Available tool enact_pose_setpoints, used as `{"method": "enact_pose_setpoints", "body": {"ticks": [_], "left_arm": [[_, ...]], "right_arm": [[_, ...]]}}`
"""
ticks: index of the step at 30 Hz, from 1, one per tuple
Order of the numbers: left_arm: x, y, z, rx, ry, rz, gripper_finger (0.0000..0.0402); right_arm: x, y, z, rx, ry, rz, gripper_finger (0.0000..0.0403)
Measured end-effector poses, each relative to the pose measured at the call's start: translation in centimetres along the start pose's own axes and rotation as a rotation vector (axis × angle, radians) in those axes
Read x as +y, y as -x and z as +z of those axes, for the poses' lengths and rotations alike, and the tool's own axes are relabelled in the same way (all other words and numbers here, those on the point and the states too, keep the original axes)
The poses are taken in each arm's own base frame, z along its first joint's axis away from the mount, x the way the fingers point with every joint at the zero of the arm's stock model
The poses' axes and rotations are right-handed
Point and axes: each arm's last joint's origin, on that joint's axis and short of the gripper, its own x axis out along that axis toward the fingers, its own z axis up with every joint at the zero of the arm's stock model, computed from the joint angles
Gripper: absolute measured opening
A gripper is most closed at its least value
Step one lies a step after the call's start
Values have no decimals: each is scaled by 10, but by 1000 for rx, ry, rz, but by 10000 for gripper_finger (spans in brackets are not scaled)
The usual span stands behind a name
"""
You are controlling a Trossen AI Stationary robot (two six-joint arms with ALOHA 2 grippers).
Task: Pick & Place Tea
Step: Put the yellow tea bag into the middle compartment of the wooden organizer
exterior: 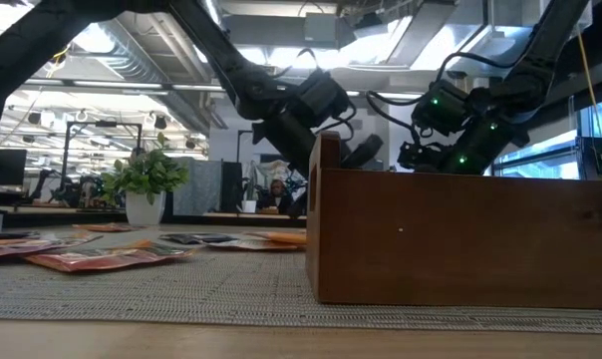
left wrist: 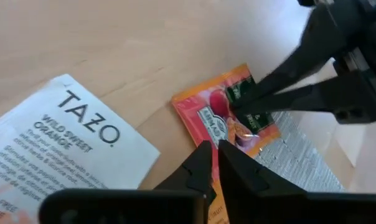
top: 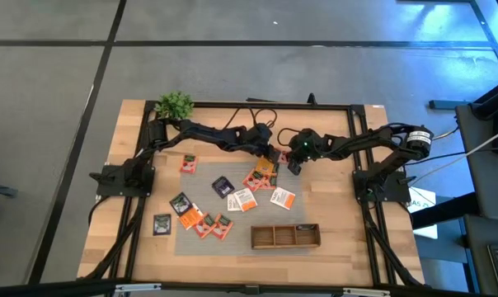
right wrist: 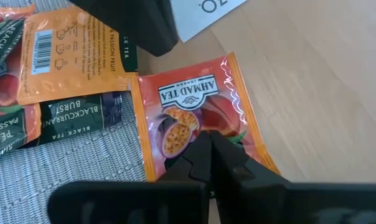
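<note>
Both arms are reaching toward the middle of the bench (top: 142, 247), and their hands are meeting at the far edge of the grey mat (top: 232, 247).

The left hand (left wrist: 214, 163) is hanging low over an orange-red sachet (left wrist: 228, 118) printed with passion fruit. Its fingers are standing narrow, with only a thin gap between the tips, and they are gripping nothing that can be seen. The sachet is lying flat, partly on the mat edge and partly on bare wood.

The right hand (right wrist: 208, 152) is pointing down at the same sachet (right wrist: 194, 118) from the opposite side. Its fingers are pressed together. Whether the tips are touching the sachet cannot be told.

A white Tazo sachet (left wrist: 57, 155) is lying just beside the orange-red one, on the wood. In the right wrist view, an orange sachet (right wrist: 70, 53) is overlapping a dark blackcurrant sachet (right wrist: 70, 118) on the mat, just beside the orange-red one.

The remaining sachets are lying scattered over the mat and the wood to its left. The wooden tray (top: 285, 237) is sitting at the near right of the mat, well apart from both hands. A small potted plant (top: 174, 105) is standing at the far left corner.
</note>
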Motion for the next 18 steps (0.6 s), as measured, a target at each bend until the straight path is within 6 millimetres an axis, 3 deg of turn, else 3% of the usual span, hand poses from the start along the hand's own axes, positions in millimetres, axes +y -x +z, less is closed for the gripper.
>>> {"method": "enact_pose_setpoints", "body": {"ticks": [10, 18], "left_arm": [[0, 0, 0, -18, 7, 19, 114], [2, 0, -3, 4, 84, 52, 134]], "right_arm": [[0, 0, 1, -16, 0, 3, 10], [0, 0, 2, -31, -25, 5, 11]]}}
